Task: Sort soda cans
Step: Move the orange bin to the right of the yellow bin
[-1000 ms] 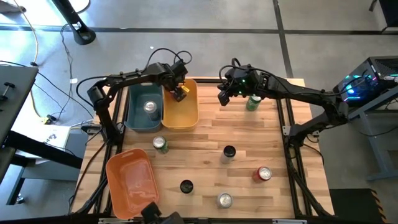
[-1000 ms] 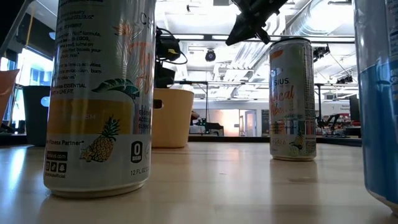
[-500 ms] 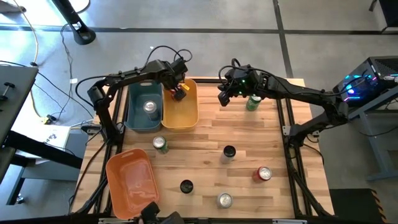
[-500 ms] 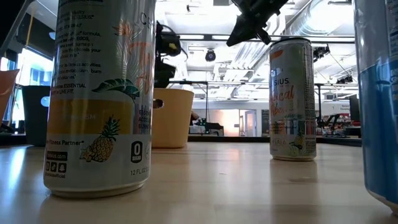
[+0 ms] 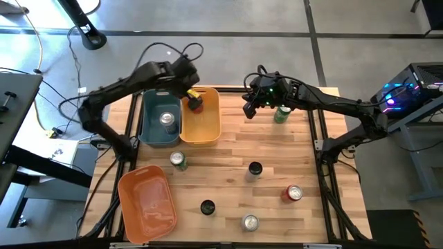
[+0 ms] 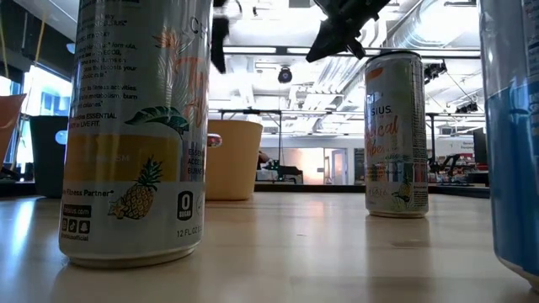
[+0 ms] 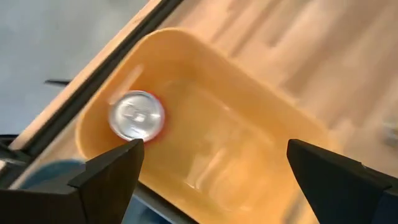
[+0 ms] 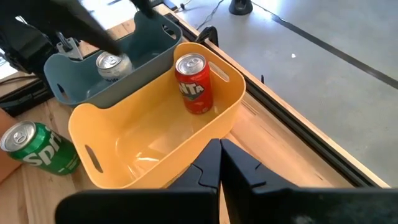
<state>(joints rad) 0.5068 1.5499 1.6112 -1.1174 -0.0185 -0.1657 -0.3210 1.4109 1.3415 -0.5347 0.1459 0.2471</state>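
Sorted: red metal can [image 8: 194,83] in yellow plastic bin [image 5: 202,131], silver can [image 5: 167,119] in dark teal bin [image 5: 148,131]. Six cans remain on the table. Left gripper [image 7: 211,180] fingers apart, empty; right gripper [image 8: 221,168] fingers together.

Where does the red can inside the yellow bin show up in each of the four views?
High view: red can stands in the far corner of the yellow bin, beside the teal bin.
Low view: only a small red sliver at the bin's left rim.
Left wrist view: silvery top in the bin's corner.
Right wrist view: upright in the bin.
Shared landmark: the yellow bin.
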